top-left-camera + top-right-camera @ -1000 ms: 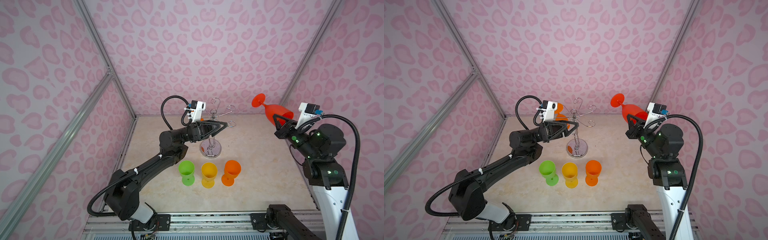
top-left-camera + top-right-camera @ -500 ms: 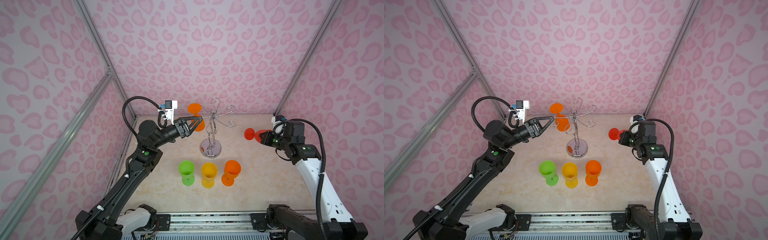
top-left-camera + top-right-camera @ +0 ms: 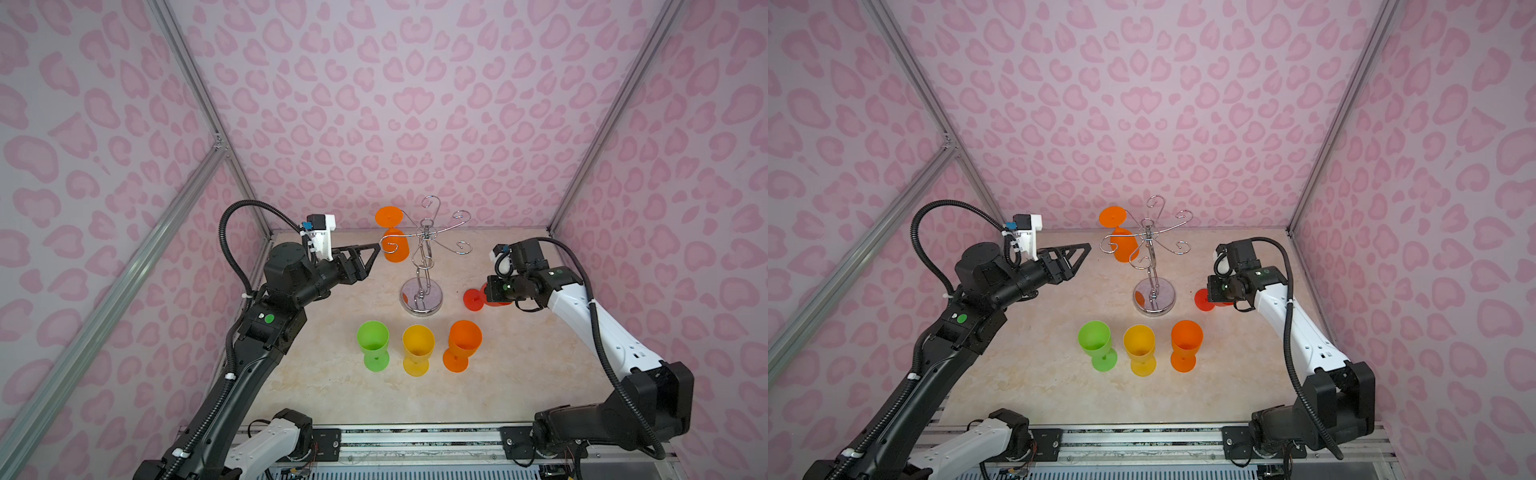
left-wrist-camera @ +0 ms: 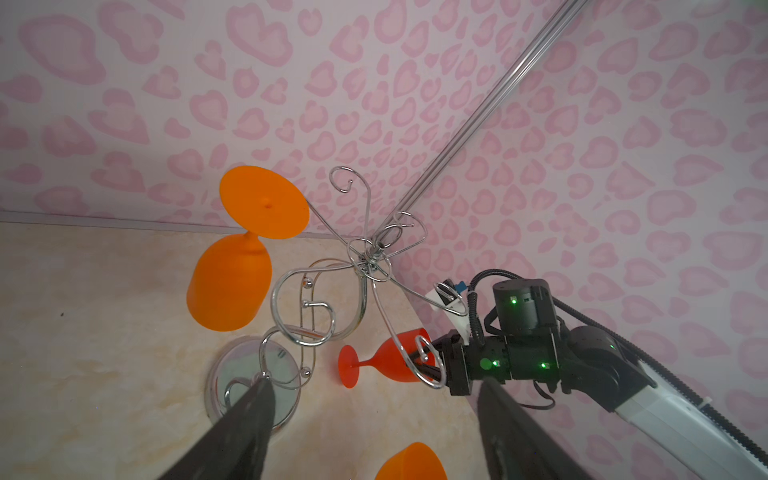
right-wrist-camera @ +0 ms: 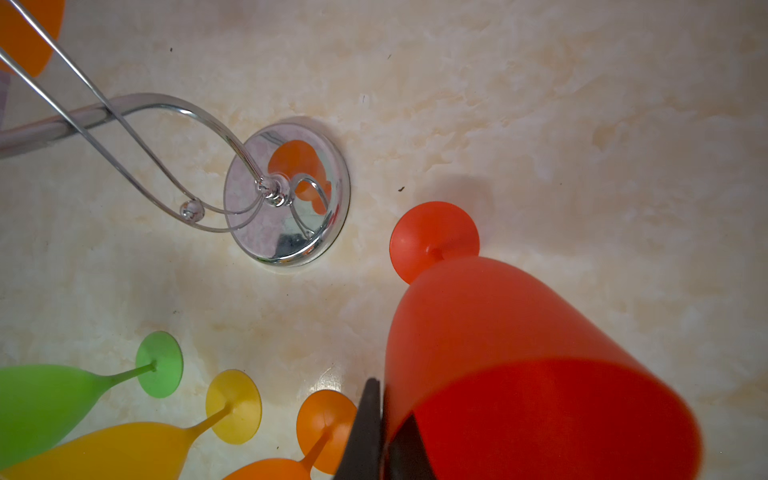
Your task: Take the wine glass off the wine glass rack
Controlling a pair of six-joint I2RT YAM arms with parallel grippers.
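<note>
No text, label, brand or number can be read on the wine glass rack (image 3: 421, 266), the arms (image 3: 249, 365) or the pink-patterned walls (image 3: 415, 104).

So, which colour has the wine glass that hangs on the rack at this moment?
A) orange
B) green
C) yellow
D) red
A: an orange wine glass hangs upside down from a hook arm of the wine glass rack. The red wine glass is off the rack, and the green glass and yellow glass stand on the table.
</note>
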